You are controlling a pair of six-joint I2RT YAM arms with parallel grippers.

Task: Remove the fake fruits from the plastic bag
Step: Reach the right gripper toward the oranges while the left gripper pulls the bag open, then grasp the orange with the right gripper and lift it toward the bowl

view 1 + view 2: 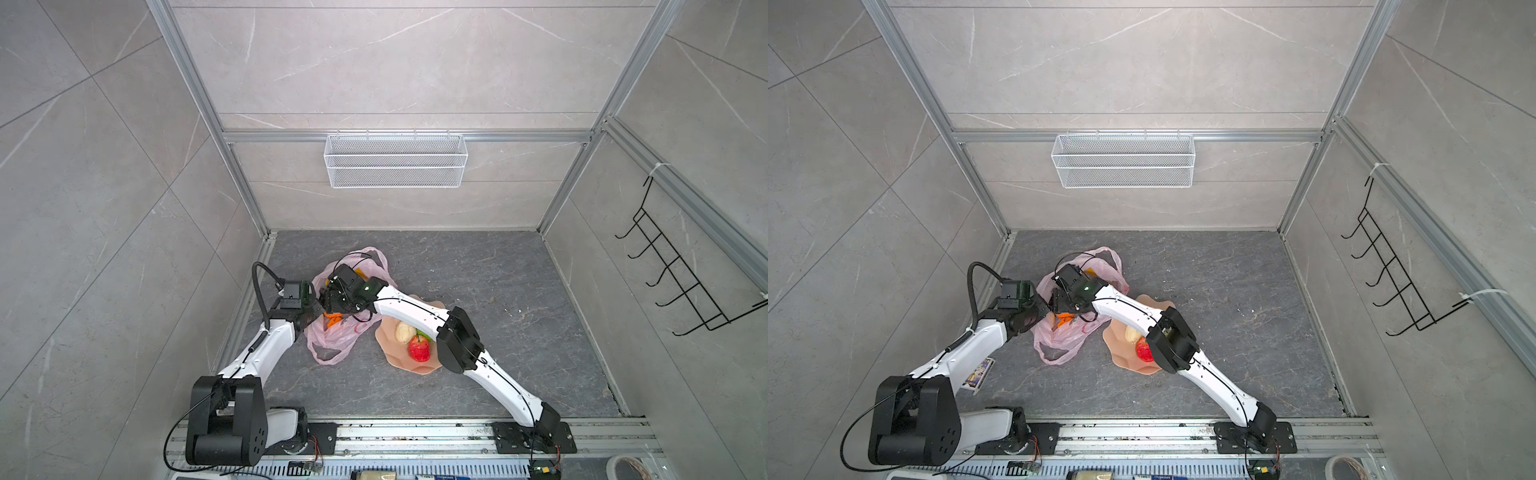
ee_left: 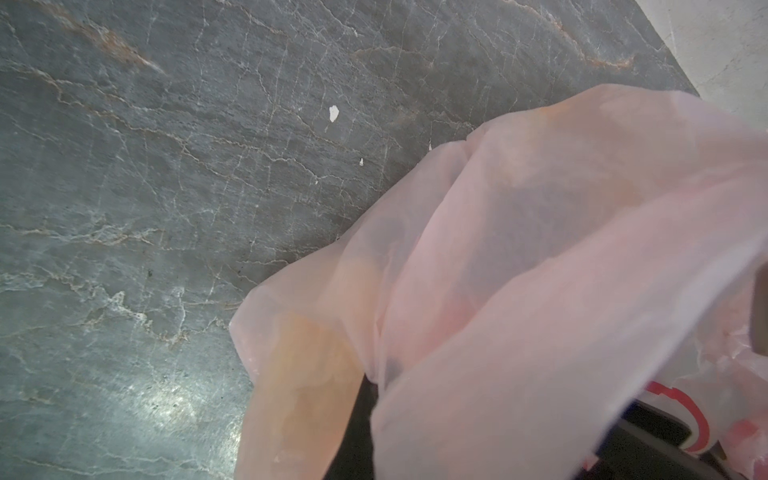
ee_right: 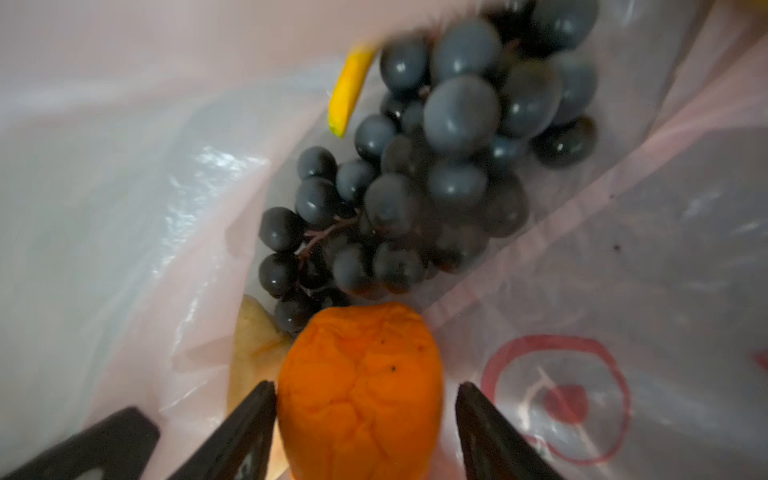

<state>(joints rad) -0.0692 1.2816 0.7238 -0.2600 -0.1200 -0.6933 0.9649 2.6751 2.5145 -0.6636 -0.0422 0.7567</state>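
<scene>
Both bent inward: left gripper (image 1: 317,308) pinches plastic bag (image 1: 332,345), right gripper (image 3: 365,388) spread around orange (image 3: 358,353).

Plastic bag (image 1: 332,336) lies on the floor (image 1: 498,291) left of centre, and the plate (image 1: 394,358) sits just to its right. On the plate, an apple (image 1: 419,348) rests against a lumpy fruit (image 1: 404,332) behind it. Inside the bag, the grape bunch (image 3: 415,187) lies deep in, with a banana (image 3: 349,91) tip beside it. The orange (image 3: 361,349) is nearer, between the right gripper (image 3: 365,384) fingers. Basket (image 1: 395,160) hangs on the back wall, hook rack (image 1: 681,286) on the right wall.
</scene>
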